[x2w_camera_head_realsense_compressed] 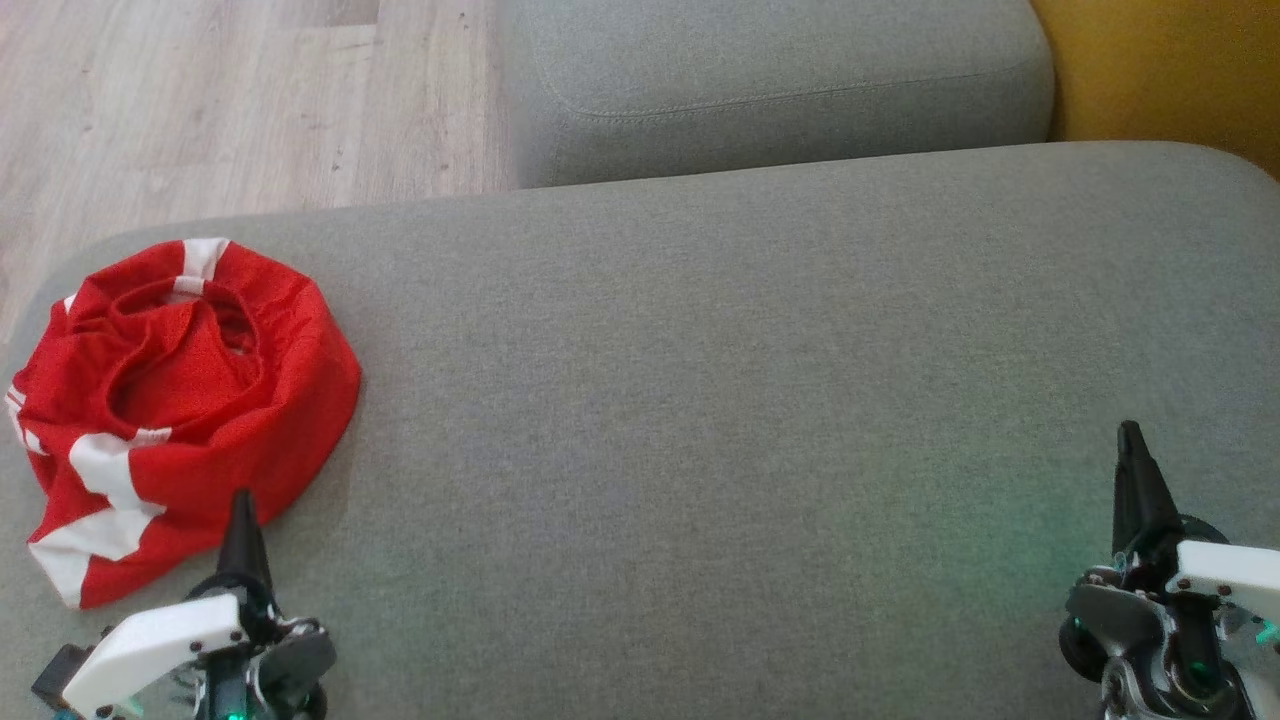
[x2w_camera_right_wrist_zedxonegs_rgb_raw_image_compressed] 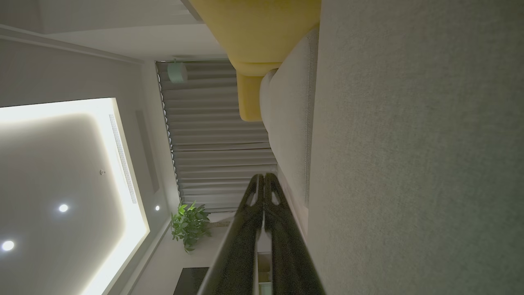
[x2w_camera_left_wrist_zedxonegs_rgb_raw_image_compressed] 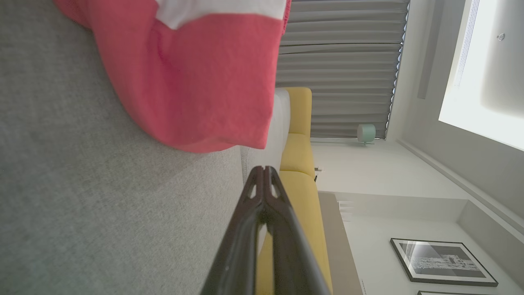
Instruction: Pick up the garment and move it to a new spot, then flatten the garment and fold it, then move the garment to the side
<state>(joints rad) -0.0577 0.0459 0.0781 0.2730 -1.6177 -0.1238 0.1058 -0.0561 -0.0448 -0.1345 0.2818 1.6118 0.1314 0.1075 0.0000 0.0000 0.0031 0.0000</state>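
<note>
lying crumpled at the left end of the grey seat (x2w_camera_head_realsense_compressed: pixel 700 400), the garment (x2w_camera_head_realsense_compressed: pixel 180 400) is a red heap with white bands and patches, its far edge close to the seat's back left corner. the left gripper (x2w_camera_head_realsense_compressed: pixel 243 500) hovers at the heap's near right edge, its two dark fingers pressed together with nothing between them. in the left wrist view the tips meet just in front of the red cloth; whether they touch it i cannot tell. the right gripper (x2w_camera_head_realsense_compressed: pixel 1130 432) is well apart, over the right end of the seat, its fingers likewise clenched on nothing.

between the two grippers the seat is plain grey fabric. behind it sits a second grey cushion (x2w_camera_head_realsense_compressed: pixel 780 90), with a yellow cushion (x2w_camera_head_realsense_compressed: pixel 1170 70) to its right and pale wood floor (x2w_camera_head_realsense_compressed: pixel 200 100) to its left. the wrist views take in the room: a grey pleated curtain (x2w_camera_left_wrist_zedxonegs_rgb_raw_image_compressed: pixel 339 61), a small mint-green round object (x2w_camera_left_wrist_zedxonegs_rgb_raw_image_compressed: pixel 365 133) in front of it, a framed black-and-white picture (x2w_camera_left_wrist_zedxonegs_rgb_raw_image_compressed: pixel 442 262) on the wall, a leafy plant (x2w_camera_right_wrist_zedxonegs_rgb_raw_image_compressed: pixel 190 223), and spot lights (x2w_camera_right_wrist_zedxonegs_rgb_raw_image_compressed: pixel 63 207) in the ceiling beside a lit panel.

the white patches on the garment are too folded to read as letters or a mark.
</note>
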